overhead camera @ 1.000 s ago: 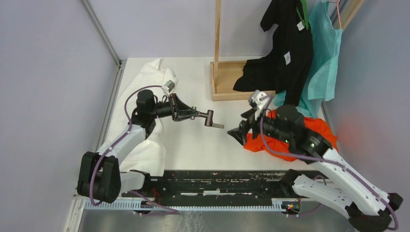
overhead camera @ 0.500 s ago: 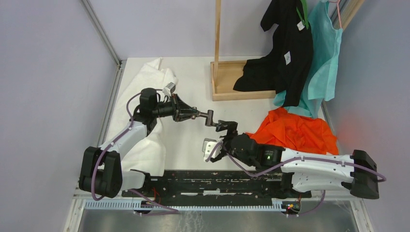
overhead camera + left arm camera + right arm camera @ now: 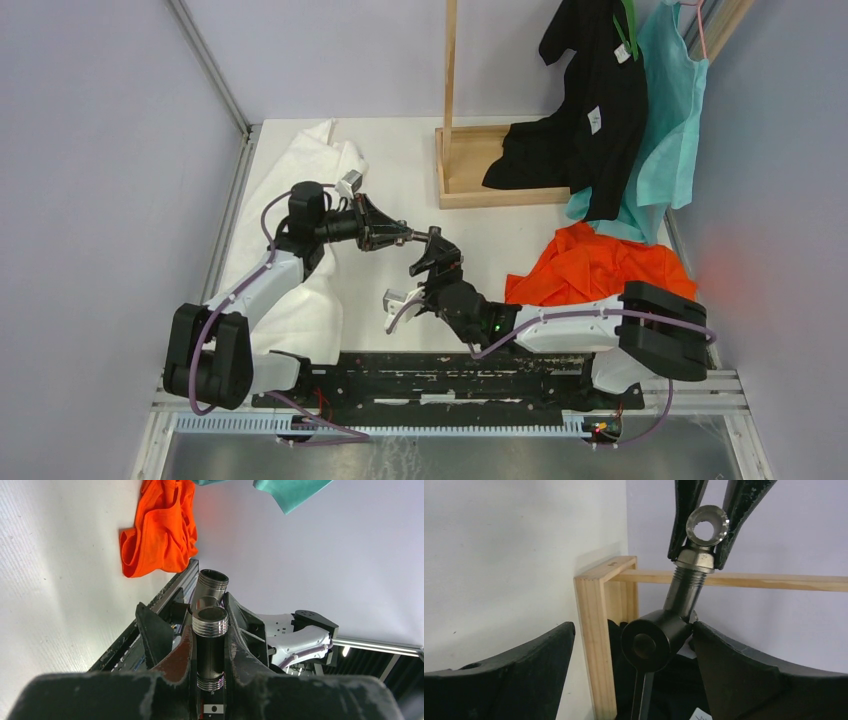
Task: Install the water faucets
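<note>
My left gripper is shut on one of the water faucets, a dark metal T-shaped fitting held out over the table's middle. In the left wrist view its threaded dark barrel lies clamped between the fingers, with a second tube end beyond. My right gripper is open, its jaws either side of the fitting. In the right wrist view the faucet's dark cross barrel sits between the wide fingers. The right finger touches it and the left finger stands apart. Its ring end is pinched above.
A wooden stand is at the back, with a black garment and a teal one hanging by it. An orange cloth lies to the right and a white cloth to the left. A black rail runs along the near edge.
My right arm has swung from over the orange cloth to the table's middle, bringing its open jaws down around the faucet. My left gripper has held its grip almost still.
</note>
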Robot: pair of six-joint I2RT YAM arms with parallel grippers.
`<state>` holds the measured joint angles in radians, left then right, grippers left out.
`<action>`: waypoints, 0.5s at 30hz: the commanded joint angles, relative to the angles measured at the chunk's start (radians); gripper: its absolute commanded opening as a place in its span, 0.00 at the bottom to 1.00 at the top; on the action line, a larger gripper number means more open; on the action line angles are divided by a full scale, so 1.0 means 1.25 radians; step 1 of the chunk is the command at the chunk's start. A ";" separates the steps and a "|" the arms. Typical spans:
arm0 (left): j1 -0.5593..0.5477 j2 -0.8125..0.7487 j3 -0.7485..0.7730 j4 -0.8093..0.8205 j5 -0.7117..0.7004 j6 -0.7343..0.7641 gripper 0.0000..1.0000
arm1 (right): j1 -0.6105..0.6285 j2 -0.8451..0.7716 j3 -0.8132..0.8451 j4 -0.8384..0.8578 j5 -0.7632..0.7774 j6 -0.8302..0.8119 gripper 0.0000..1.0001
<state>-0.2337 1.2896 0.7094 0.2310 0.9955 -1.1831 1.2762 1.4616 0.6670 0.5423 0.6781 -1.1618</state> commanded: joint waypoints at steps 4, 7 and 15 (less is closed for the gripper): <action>-0.004 -0.022 0.037 0.036 0.024 -0.011 0.03 | -0.005 0.030 0.060 0.112 0.098 -0.012 0.48; -0.003 -0.021 0.037 0.033 0.031 -0.005 0.03 | -0.005 0.004 0.063 0.084 0.096 0.030 0.28; -0.003 -0.007 0.046 0.008 0.081 0.059 0.03 | -0.013 -0.129 0.196 -0.464 -0.179 0.340 0.01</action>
<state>-0.2394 1.2896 0.7101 0.2081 1.0008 -1.1721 1.2732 1.3983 0.7547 0.3695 0.6846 -1.0248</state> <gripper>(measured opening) 0.187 0.396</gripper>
